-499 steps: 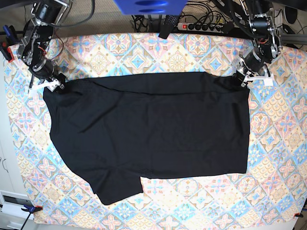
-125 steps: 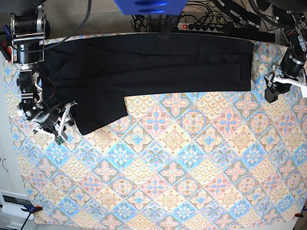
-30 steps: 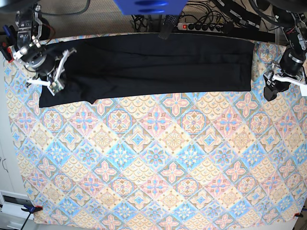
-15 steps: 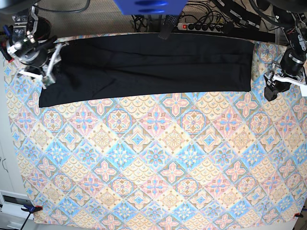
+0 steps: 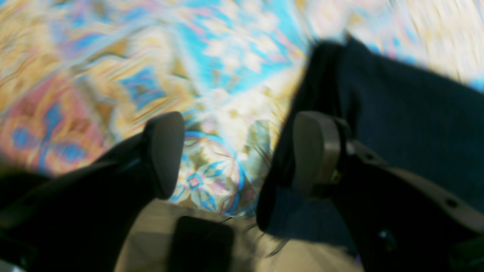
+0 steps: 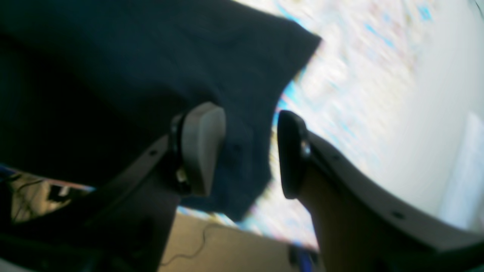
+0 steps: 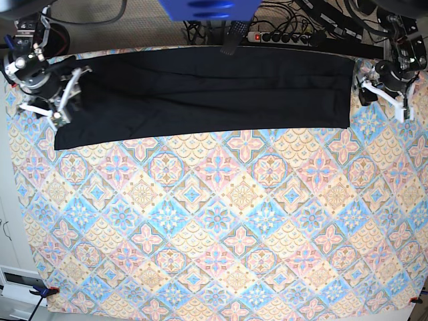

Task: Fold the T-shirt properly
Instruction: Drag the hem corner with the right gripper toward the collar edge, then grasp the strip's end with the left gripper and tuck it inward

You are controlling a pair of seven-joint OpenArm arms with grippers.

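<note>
T-shirt folded to a long band; cross folds left.
Left wrist: left tool spread, shirt edge beside it. Right wrist: right tool parted over shirt corner. Base: band between both tools on counter.

Lab bench: power strip, cables

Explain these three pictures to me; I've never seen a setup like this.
The overhead picture shows a table under a patterned cloth. A black T-shirt, folded into a long band, lies along its far edge. Two robot arms work it, one at each end. The other two pictures come from cameras on the arms' wrists, looking past their own fingers. The right gripper stands open over the shirt's corner; the left gripper is open beside the other end. Neither holds anything.
</note>
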